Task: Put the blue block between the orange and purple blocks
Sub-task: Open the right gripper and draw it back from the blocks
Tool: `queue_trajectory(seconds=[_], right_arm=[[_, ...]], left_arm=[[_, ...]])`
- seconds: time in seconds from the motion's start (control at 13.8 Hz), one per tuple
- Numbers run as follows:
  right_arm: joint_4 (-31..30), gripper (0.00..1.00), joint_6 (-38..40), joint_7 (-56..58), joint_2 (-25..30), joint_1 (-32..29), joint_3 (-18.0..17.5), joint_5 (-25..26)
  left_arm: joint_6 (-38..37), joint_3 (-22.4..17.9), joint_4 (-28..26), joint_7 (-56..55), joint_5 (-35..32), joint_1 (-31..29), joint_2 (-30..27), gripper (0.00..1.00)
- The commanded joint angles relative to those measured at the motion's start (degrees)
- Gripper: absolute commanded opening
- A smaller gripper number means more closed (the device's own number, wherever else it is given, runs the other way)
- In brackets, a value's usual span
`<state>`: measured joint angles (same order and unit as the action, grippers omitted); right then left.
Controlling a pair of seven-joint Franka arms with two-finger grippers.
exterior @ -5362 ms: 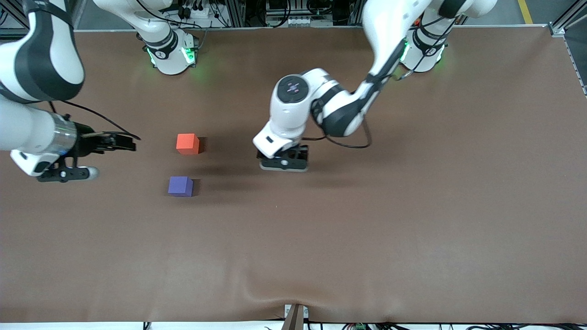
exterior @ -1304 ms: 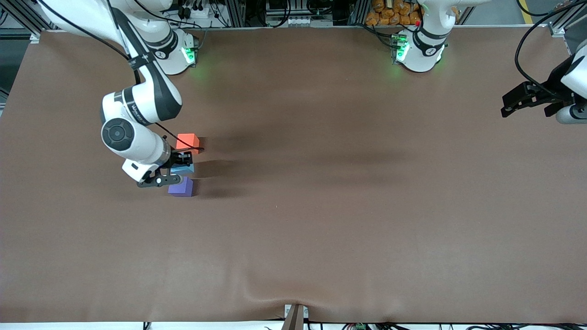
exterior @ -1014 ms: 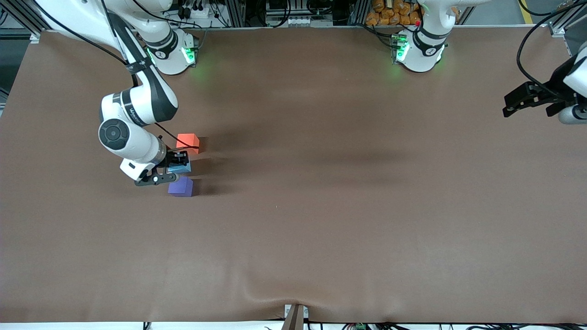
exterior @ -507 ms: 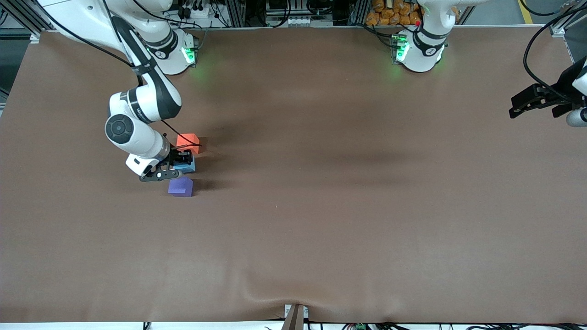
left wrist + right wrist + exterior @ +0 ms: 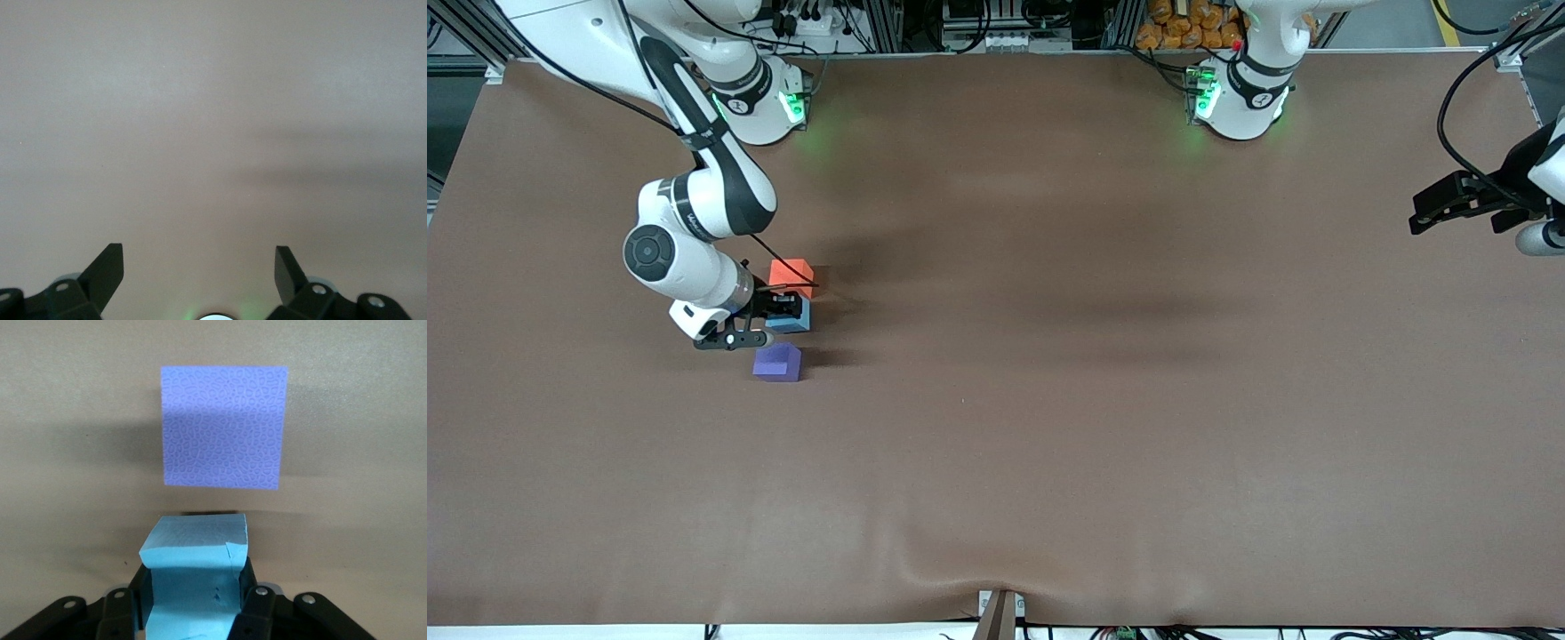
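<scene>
My right gripper (image 5: 781, 311) is shut on the light sky-blue block (image 5: 793, 315), which sits in the gap between the orange block (image 5: 791, 277) and the purple block (image 5: 777, 363). In the right wrist view the blue block (image 5: 193, 577) is clamped between the fingers, with the purple block (image 5: 224, 427) close ahead of it. I cannot tell whether the blue block rests on the table. The orange block is out of the right wrist view. My left gripper (image 5: 1449, 203) is open and empty over the left arm's end of the table; in its wrist view the gripper (image 5: 199, 280) shows only bare table.
The brown table mat (image 5: 1103, 373) has a raised wrinkle (image 5: 996, 578) at the edge nearest the front camera. The two arm bases (image 5: 760, 102) stand along the farthest edge.
The left arm has withdrawn from the table's middle to its own end. My right gripper has brought the blue block between the orange and purple blocks and shifted it slightly toward the orange block.
</scene>
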<state>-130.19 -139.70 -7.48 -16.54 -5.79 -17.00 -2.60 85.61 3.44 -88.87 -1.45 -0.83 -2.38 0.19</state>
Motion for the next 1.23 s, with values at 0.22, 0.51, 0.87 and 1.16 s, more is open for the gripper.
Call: queue_trajectory(seconds=[0.22,0.51,0.87,1.16], right_arm=[[-1.21,0.0,-2.94,1.06,-0.68,-1.06,0.39,-1.27],[-1.12,0.0,-3.29,1.06,-1.03,0.08,0.47,-1.27],[-1.12,0.0,-3.38,1.15,-1.47,-0.09,0.56,-1.18],[-0.86,0.68,-3.21,1.06,-2.09,-0.45,0.91,-1.27]], left_arm=[[-0.88,0.34,0.98,0.92,0.3,-0.61,-0.1,1.0],[-0.88,0.51,0.98,1.62,0.21,-0.53,-0.19,1.0],[0.26,-0.02,0.81,1.89,0.12,-2.18,0.6,1.0],[-0.26,6.29,0.98,0.04,-3.36,-1.4,-1.24,1.0]])
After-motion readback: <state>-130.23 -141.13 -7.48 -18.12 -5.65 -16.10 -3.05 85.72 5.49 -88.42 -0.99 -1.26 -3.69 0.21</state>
